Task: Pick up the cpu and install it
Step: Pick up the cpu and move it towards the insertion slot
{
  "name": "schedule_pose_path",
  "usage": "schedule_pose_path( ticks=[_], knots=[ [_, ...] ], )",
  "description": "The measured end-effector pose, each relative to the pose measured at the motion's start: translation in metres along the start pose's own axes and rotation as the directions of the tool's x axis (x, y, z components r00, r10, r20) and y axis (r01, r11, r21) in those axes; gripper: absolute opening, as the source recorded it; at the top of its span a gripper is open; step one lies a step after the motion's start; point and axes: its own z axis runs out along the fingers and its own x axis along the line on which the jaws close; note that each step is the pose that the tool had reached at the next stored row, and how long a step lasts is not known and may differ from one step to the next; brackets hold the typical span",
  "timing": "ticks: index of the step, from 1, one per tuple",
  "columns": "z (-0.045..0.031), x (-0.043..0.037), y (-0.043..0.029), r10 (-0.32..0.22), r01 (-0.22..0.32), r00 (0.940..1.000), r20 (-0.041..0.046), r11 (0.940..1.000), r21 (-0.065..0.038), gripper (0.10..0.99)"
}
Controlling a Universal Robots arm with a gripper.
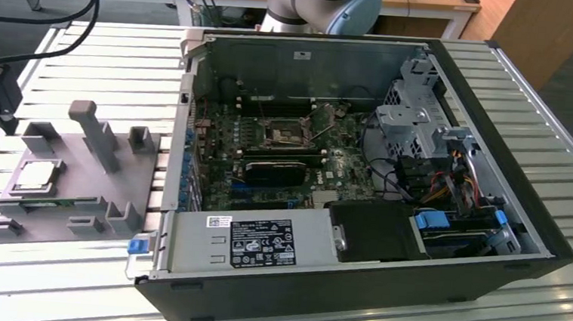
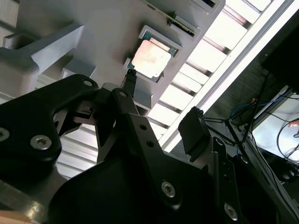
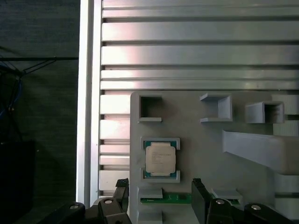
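Note:
The cpu (image 1: 38, 176) is a small square chip with a silver top, lying flat in a framed pocket of the grey fixture tray (image 1: 82, 192) at the exterior view's left. In both wrist views the cpu (image 3: 160, 158) (image 2: 152, 58) sits just beyond my fingertips. My gripper (image 3: 160, 193) (image 2: 162, 100) is open, with black fingers (image 3: 198, 198) spread wide and nothing between them. It hovers above the tray near the table's edge, apart from the chip. In the exterior view the gripper (image 1: 2, 114) is at the far left. The motherboard's socket (image 1: 286, 134) lies inside the open computer case.
The open computer case (image 1: 359, 287) fills the middle and right of the slotted aluminium table (image 1: 91, 63). Inside are a black heatsink block (image 1: 281, 168), cables and drive cages. Upright posts (image 1: 92, 132) rise from the tray. The table's edge (image 3: 86, 93) runs close beside the tray.

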Motion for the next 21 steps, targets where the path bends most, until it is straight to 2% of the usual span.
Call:
schedule_pose_path(
  ticks=[9, 21],
  knots=[
    [0.0068, -0.0002, -0.0007, 0.0, 0.0, 1.0, 0.0001, 1.0, 0.0, 0.647],
    [0.0264, -0.0017, -0.0024, 0.0, 0.0, 1.0, 0.0001, 1.0, 0.0, 0.647]
  ],
)
